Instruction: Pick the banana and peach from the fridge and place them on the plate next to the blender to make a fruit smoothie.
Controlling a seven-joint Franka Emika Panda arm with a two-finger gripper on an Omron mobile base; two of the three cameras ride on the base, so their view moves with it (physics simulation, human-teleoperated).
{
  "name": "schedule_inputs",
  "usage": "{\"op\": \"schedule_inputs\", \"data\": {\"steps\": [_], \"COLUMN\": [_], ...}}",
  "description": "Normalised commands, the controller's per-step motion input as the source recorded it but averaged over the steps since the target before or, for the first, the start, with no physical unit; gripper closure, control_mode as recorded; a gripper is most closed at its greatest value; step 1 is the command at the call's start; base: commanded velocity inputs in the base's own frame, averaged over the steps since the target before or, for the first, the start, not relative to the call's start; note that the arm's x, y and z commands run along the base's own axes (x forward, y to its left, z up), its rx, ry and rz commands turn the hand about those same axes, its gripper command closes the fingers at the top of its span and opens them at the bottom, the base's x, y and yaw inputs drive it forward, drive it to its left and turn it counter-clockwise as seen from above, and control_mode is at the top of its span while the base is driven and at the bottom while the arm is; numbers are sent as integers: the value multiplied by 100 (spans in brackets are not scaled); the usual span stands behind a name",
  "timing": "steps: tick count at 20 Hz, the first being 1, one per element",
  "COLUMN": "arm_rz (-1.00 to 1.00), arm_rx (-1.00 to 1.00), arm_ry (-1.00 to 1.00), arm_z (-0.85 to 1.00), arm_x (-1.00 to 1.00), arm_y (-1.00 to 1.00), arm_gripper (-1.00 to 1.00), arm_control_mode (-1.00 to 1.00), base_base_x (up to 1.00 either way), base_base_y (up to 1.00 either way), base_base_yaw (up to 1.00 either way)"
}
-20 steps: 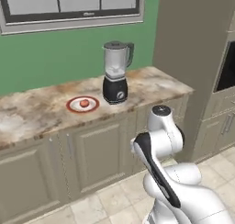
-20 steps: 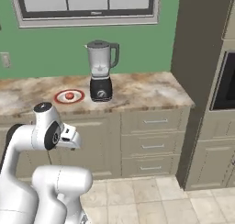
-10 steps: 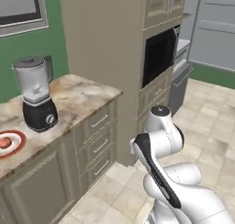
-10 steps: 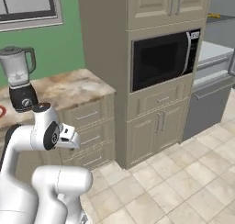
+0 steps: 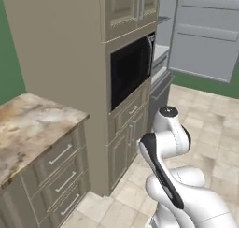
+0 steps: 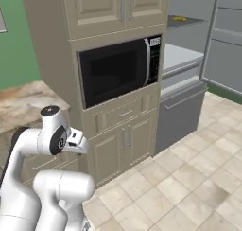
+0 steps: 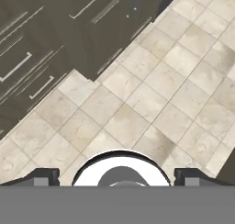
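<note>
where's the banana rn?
In the right base view the banana lies on an upper shelf of the open fridge, top right, just right of the tall cabinet holding the microwave.

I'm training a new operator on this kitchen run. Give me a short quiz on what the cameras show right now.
1. True or false: the gripper holds a fruit.
2. What sits directly under the microwave? A) a drawer B) a sink C) a blender
3. Fill in: the banana lies on a shelf of the open ___.

Key: 1 false, the jaws stand open and empty over the floor tiles; 2 A; 3 fridge.
</note>
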Motion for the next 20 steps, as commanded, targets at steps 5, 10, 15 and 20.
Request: {"op": "schedule_inputs", "data": {"steps": [5, 10, 15, 20], "arm_rz": [0, 0, 0, 0], "arm_rx": [0, 0, 0, 0], "arm_ry": [0, 0, 0, 0], "arm_z": [0, 0, 0, 0], "arm_x": [0, 0, 0, 0], "arm_y": [0, 0, 0, 0], "arm_gripper": [-100, -100, -100, -100], "arm_control_mode": [100, 100, 100, 100], "base_base_x": [100, 100, 100, 100], "base_base_y": [-73, -64, -67, -70], "base_base_yaw": [17, 25, 26, 30]}}
